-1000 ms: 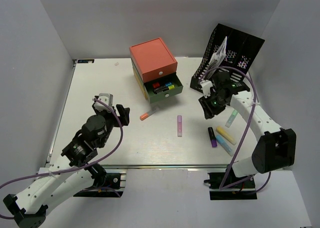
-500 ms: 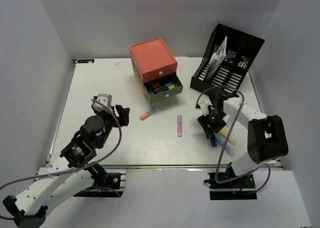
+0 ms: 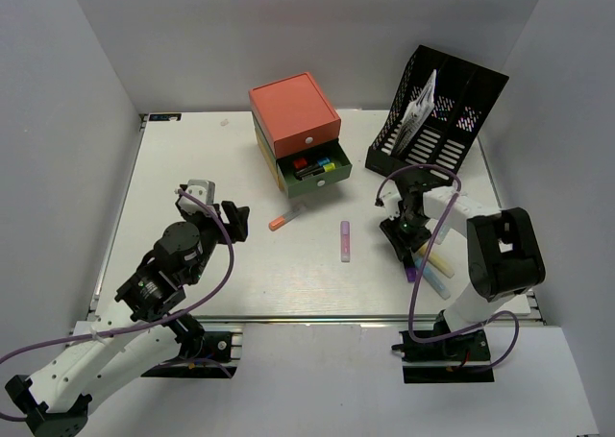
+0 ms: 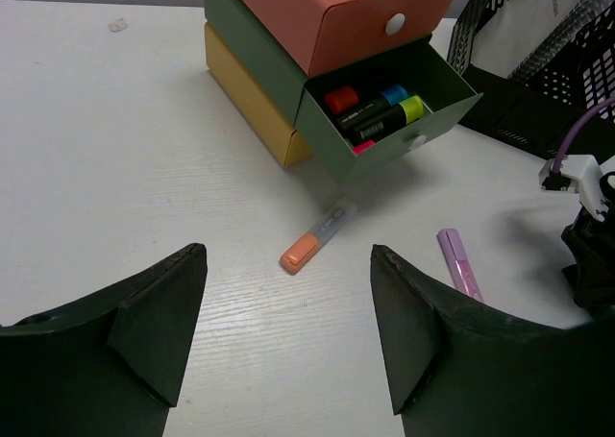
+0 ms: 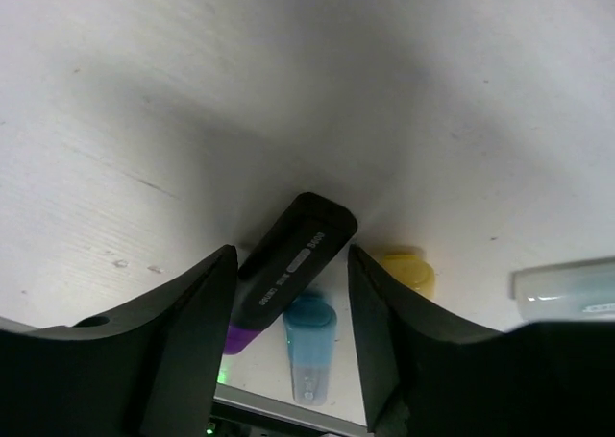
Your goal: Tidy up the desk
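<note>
The white desk (image 3: 192, 158) carries loose highlighters. My right gripper (image 3: 404, 241) points down at a black highlighter with a purple end (image 3: 410, 266). In the right wrist view that highlighter (image 5: 288, 269) lies slanted between the open jaws of the right gripper (image 5: 291, 252). It is close to the left finger (image 5: 183, 351), and a gap shows at the right finger. My left gripper (image 3: 231, 218) hovers open over the desk, left of an orange highlighter (image 3: 282, 219). In the left wrist view the orange highlighter (image 4: 317, 237) lies just beyond the empty left gripper (image 4: 288, 252).
A lilac highlighter (image 3: 345, 240) lies mid-desk. Yellow (image 5: 408, 272), blue (image 5: 309, 346) and pale (image 5: 567, 288) highlighters crowd the black one near the front rail. The red-green-yellow drawer unit (image 3: 296, 120) has its green drawer (image 3: 317, 173) open with markers inside. A black file rack (image 3: 437, 110) stands back right.
My right arm has swung from the file rack down to the highlighters near the front edge, and its jaws now straddle the black one. The left arm has not moved.
</note>
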{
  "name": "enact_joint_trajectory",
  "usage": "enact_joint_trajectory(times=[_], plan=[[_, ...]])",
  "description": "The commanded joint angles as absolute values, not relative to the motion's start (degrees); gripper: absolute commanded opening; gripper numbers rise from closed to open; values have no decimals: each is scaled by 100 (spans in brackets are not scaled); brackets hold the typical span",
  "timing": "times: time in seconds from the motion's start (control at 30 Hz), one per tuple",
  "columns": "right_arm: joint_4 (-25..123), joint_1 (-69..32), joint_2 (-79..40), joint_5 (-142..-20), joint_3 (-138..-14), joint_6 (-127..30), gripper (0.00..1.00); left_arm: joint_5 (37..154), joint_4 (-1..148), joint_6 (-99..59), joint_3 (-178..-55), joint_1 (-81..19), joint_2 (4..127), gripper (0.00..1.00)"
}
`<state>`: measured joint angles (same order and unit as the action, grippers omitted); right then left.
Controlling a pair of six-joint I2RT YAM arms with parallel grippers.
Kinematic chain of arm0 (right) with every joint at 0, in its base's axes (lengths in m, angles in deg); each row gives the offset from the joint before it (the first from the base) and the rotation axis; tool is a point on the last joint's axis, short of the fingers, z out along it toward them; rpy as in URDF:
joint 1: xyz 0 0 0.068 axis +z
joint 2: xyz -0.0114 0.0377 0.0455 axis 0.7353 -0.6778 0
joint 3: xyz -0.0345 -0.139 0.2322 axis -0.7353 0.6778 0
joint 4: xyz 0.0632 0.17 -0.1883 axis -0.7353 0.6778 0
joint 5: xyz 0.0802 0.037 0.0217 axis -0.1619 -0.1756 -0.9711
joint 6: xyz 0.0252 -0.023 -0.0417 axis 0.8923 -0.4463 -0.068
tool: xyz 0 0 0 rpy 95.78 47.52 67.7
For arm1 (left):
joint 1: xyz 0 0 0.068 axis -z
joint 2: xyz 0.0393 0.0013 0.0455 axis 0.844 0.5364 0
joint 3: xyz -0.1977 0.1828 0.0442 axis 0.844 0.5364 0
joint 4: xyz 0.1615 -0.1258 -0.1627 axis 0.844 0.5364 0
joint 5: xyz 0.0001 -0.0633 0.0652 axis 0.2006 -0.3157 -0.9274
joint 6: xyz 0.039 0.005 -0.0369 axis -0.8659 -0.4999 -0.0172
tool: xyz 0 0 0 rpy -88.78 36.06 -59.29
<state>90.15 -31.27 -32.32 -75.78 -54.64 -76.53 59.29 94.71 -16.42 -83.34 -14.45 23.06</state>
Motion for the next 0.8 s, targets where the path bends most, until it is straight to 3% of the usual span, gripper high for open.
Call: enact_joint_trajectory(times=[0.0,0.07,0.3,0.47,0.6,0.77], plan=[[8656,-3116,-3377,-7398,-5338,-7494,55,5942,9399,-1617,-8305,-1450,2298,78],[8604,-3107,-3403,-7380,-5241,-7494,51,5933,9390,-1608,-8313,-1450,2289,79],[8542,-3081,-3237,-7301,-5144,-7555,23,5924,9390,-1608,-8296,-1450,2342,79],[9024,-3124,-3210,-8643,-5906,-7687,7,5846,9416,-1608,-8296,-1450,2386,79],[9736,-3107,-3192,-9899,-7005,-8081,2,5775,9417,-1599,-8287,-1450,2412,78],[9835,-2967,-3026,-10175,-8717,-9100,0,5775,9399,-1626,-8261,-1450,2438,79]])
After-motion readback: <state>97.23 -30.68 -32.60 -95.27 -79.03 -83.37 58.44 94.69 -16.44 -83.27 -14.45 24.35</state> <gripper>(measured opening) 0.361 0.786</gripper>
